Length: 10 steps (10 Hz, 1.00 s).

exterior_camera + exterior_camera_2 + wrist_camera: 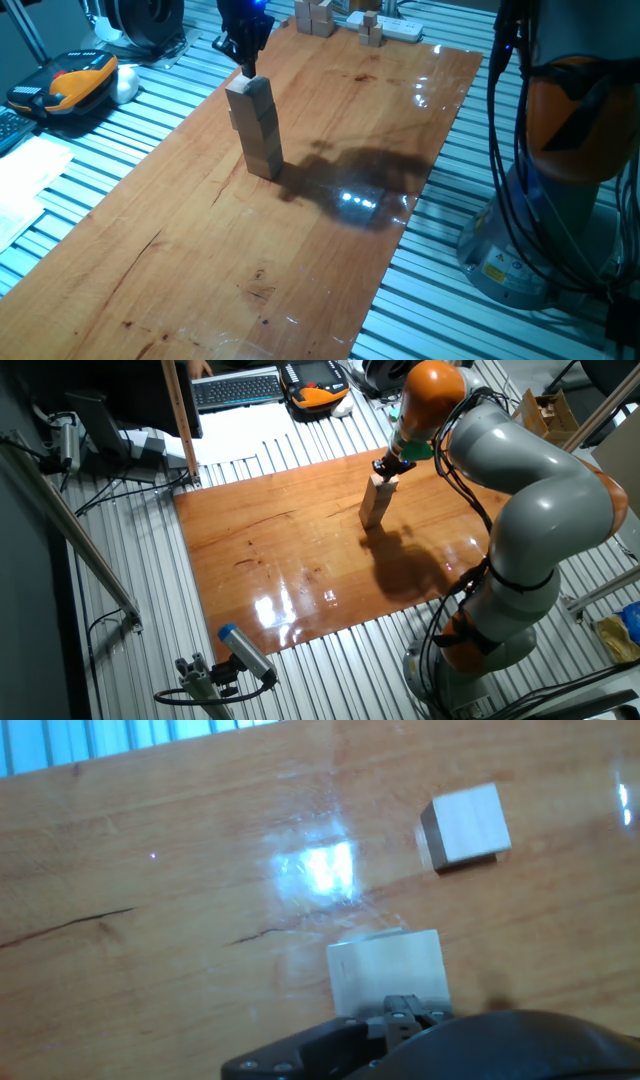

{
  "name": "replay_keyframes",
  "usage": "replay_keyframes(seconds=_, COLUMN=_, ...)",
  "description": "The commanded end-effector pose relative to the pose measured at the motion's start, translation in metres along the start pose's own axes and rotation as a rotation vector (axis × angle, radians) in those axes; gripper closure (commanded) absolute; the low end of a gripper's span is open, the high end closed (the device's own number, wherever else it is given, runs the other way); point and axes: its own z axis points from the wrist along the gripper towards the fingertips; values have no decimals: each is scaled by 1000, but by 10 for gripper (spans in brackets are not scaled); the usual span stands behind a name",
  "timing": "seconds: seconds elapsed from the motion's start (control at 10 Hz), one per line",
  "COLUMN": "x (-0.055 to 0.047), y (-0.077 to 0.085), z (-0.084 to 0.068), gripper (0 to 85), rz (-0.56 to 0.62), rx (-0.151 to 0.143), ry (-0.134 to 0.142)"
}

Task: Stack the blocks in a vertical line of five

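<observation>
A leaning column of several pale wooden blocks point(257, 128) stands on the wooden board point(200, 260); it also shows in the other fixed view point(377, 500). My gripper point(247, 68) hangs right over the column's top, fingertips together and at or just above the top block point(385, 968), gripping nothing. One more loose block point(466, 824) lies on the board beside the column; only a sliver of it point(232, 117) peeks out behind the column in one fixed view.
Smaller wooden blocks point(318, 17) and a white power strip point(397, 29) sit at the board's far end. An orange-black device point(72, 80) lies off the board to the left. The robot's base point(560, 150) stands at the right. A wooden post point(180, 420) rises near a board corner.
</observation>
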Motion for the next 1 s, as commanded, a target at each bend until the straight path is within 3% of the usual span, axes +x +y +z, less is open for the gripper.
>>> replay_keyframes(seconds=0.0, x=0, y=0, z=0, gripper=850, rz=2, rx=11, ry=4)
replay_keyframes(seconds=0.3, x=0, y=0, z=0, gripper=850, rz=6, rx=-4, ry=22)
replay_keyframes(seconds=0.6, x=0, y=0, z=0, gripper=850, rz=36, rx=-13, ry=15)
replay_keyframes(seconds=0.7, x=0, y=0, z=0, gripper=850, rz=49, rx=-35, ry=21)
replay_keyframes(seconds=0.9, x=0, y=0, z=0, gripper=850, rz=41, rx=7, ry=15)
